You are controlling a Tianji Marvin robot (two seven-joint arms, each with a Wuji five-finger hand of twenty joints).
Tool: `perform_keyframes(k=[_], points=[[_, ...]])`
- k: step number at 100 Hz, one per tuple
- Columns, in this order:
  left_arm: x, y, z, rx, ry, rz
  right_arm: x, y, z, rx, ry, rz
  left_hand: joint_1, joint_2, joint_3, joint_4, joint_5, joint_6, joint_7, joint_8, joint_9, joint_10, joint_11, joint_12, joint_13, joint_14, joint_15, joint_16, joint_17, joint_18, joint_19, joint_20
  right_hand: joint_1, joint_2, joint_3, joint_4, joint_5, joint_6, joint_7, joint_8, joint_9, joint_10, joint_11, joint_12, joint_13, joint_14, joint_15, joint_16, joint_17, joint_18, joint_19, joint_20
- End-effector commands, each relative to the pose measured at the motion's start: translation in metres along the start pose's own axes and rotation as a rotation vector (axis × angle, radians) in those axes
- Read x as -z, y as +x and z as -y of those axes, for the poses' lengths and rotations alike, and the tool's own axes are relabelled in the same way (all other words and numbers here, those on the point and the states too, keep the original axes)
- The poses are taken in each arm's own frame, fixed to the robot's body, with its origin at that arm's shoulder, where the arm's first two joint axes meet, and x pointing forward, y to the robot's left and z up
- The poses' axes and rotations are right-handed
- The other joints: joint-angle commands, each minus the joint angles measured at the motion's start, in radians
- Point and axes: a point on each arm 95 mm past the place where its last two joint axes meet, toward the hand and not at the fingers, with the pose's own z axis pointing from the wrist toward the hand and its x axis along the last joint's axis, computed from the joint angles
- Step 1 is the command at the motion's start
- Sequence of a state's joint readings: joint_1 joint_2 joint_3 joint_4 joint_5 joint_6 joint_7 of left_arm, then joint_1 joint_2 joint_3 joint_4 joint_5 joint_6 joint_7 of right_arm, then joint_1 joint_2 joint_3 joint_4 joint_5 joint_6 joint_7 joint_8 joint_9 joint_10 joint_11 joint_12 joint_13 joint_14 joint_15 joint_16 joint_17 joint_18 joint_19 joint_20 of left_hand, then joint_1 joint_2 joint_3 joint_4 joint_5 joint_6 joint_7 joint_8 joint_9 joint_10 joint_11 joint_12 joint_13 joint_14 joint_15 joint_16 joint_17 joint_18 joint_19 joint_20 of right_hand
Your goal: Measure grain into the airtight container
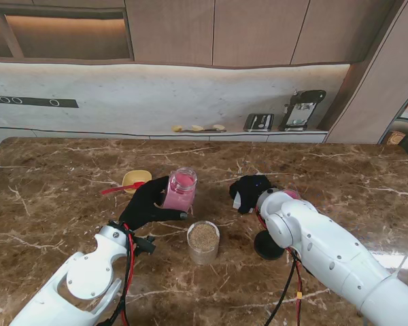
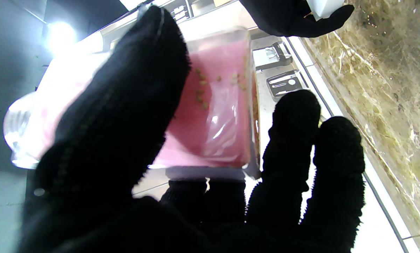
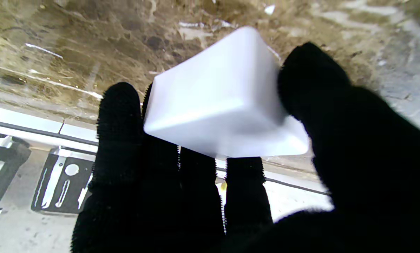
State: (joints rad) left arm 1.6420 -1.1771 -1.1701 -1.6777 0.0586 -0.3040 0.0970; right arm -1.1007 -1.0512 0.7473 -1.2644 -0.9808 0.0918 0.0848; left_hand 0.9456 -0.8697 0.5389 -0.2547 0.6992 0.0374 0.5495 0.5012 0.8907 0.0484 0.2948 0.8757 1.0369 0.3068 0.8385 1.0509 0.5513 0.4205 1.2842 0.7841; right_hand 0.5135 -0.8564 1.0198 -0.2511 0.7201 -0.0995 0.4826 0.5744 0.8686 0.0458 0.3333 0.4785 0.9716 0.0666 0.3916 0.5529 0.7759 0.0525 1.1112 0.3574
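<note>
**Even stand view; glare and blur in wrist views**

Stand view: bright, even indoor light, sharp all over. Warm strip glows under the wall cabinets (image 1: pixel 258 30); the marble table (image 1: pixel 54 197) shows a white glare patch at the right edge, soft short shadows only. Left wrist: blown-out lamp (image 2: pixel 60 35) flares at one corner, the pink jar (image 2: pixel 217 116) washed white on one side, black left hand (image 2: pixel 132 140) featureless, close parts soft. Right wrist: white cube (image 3: pixel 220 102) overexposed and slightly blurred, background counter soft.
</note>
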Motion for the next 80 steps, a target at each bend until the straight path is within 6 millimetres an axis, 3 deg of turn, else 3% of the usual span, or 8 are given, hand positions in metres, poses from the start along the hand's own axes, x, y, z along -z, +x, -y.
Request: perform_keyframes(k=[1, 47, 80], points=[[0.001, 0.0, -0.001, -0.001, -0.002, 0.003, 0.0, -0.001, 0.01, -0.014, 0.048, 0.004, 0.172, 0.443, 0.367, 0.054, 0.386, -0.185, 0.583, 0.084, 0.171, -0.077, 0.335, 0.076, 0.024, -0.041, 0.037, 0.013, 0.007, 0.006, 0.046, 0.024, 0.077, 0.094, 0.153, 0.12, -0.034, 0.015, 0.01, -0.007, 0.018, -0.099, 0.06, -0.013, 0.0, -0.106, 0.068, -0.019, -0.019, -0.036, -0.017, 0.028], [0.002, -0.002, -0.003, 0.001, -0.007, 0.011, 0.001, 0.005, 0.03, 0.001, 0.073, 0.001, 0.173, 0.445, 0.365, 0.054, 0.385, -0.183, 0.583, 0.085, 0.171, -0.072, 0.336, 0.078, 0.025, -0.041, 0.037, 0.013, 0.008, 0.006, 0.047, 0.024, -0.017, 0.042, 0.092, 0.094, -0.132, 0.059, -0.032, -0.019, -0.099, -0.085, 0.045, -0.033, -0.075, -0.104, 0.056, -0.036, -0.075, -0.043, -0.044, 0.033], [0.002, -0.004, -0.006, 0.007, -0.014, 0.012, 0.007, 0.006, 0.031, 0.025, 0.083, -0.009, 0.173, 0.445, 0.363, 0.055, 0.383, -0.184, 0.584, 0.086, 0.173, -0.073, 0.338, 0.082, 0.024, -0.04, 0.038, 0.014, 0.006, 0.005, 0.047, 0.024, -0.148, -0.008, 0.075, 0.073, -0.278, 0.123, -0.133, -0.049, -0.29, -0.072, 0.007, -0.067, -0.258, -0.101, 0.015, -0.062, -0.228, -0.031, -0.12, 0.061]])
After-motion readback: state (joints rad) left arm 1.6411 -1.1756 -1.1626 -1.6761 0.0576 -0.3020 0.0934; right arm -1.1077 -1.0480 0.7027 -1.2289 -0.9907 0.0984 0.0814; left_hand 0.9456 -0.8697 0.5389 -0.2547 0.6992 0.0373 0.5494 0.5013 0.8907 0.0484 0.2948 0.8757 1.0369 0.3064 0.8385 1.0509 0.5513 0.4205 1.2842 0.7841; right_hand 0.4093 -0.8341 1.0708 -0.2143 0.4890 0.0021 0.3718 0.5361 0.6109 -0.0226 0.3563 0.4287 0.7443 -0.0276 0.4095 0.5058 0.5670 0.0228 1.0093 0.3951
